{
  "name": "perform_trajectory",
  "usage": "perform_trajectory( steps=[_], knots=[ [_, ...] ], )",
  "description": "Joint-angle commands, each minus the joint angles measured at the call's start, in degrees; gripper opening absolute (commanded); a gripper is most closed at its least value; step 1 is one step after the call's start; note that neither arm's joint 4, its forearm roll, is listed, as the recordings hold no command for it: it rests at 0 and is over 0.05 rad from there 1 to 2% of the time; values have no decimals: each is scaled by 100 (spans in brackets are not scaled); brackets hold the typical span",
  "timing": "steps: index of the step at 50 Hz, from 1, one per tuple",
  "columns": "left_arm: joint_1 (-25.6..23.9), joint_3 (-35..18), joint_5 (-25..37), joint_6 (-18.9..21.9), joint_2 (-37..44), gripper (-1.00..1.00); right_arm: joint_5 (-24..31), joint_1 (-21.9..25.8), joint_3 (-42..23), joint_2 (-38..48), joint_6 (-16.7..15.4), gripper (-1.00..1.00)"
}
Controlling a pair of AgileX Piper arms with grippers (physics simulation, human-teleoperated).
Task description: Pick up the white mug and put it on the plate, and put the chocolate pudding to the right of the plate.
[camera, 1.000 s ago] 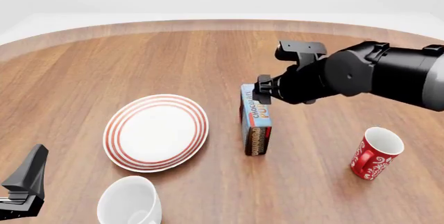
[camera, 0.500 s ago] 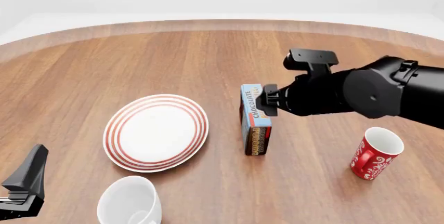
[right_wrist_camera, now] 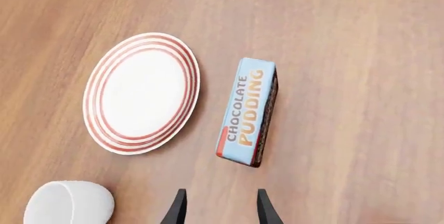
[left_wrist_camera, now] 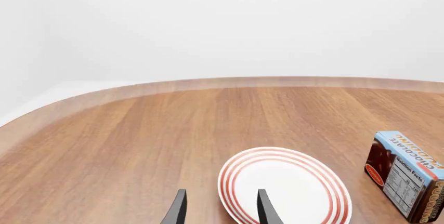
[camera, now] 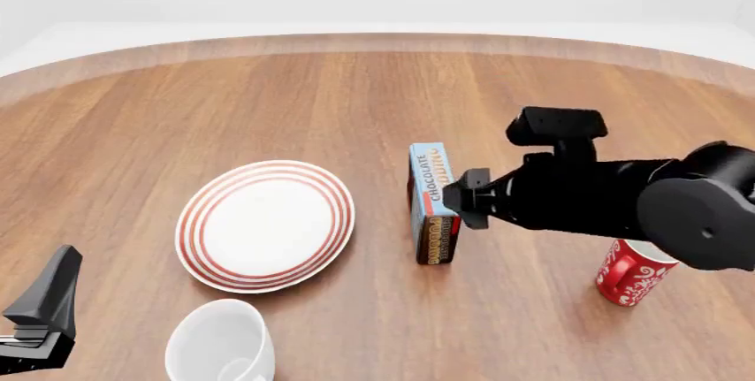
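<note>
The chocolate pudding box (camera: 434,204) stands on its edge just right of the red-ringed plate (camera: 203,222), blue face up. It also shows in the right wrist view (right_wrist_camera: 248,112) and the left wrist view (left_wrist_camera: 406,174). The white mug (camera: 221,341) stands on the table in front of the plate, near the front edge. My right gripper (camera: 475,197) hovers just right of and above the box; in its wrist view (right_wrist_camera: 220,209) the fingers are apart and empty. My left gripper (camera: 45,306) is open and empty at the front left; its fingers (left_wrist_camera: 179,209) point toward the plate (left_wrist_camera: 284,187).
A red mug with white patterns (camera: 631,277) stands at the right, its top hidden behind my right arm. The round wooden table's far edge (camera: 377,41) curves across the back. The plate (right_wrist_camera: 142,93) and white mug (right_wrist_camera: 68,202) also show in the right wrist view.
My right arm has pulled back toward me and to the right, from the box's far end to beside its middle, now covering the red mug's top. The box, plate, mugs and left arm have not moved.
</note>
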Motion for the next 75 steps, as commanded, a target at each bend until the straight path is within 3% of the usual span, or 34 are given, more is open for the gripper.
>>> perform_trajectory(
  steps=[1, 13, 15, 16, 30, 38, 52, 60, 75],
  knots=[
    [0, 0, 0, 0, 0, 100, -184, 196, 432, -545, -42, 100],
    [0, 0, 0, 0, 0, 100, -253, 231, 811, -1071, -459, 100],
    [0, 0, 0, 0, 0, 100, -281, 222, 869, -1151, -648, 100],
    [0, 0, 0, 0, 0, 100, -335, 220, 963, -1195, -893, 100],
    [0, 0, 0, 0, 0, 100, -613, 354, 1646, -2052, -1333, 100],
    [0, 0, 0, 0, 0, 100, -945, 483, 1906, -2180, -1494, 100],
    [0, 0, 0, 0, 0, 100, -1473, 772, 2261, -2090, -2137, 100],
    [0, 0, 0, 0, 0, 100, -1727, 1032, 2301, -1804, -2311, 100],
    [0, 0, 0, 0, 0, 100, -2154, 1652, 2179, -1100, -2341, 100]
  ],
)
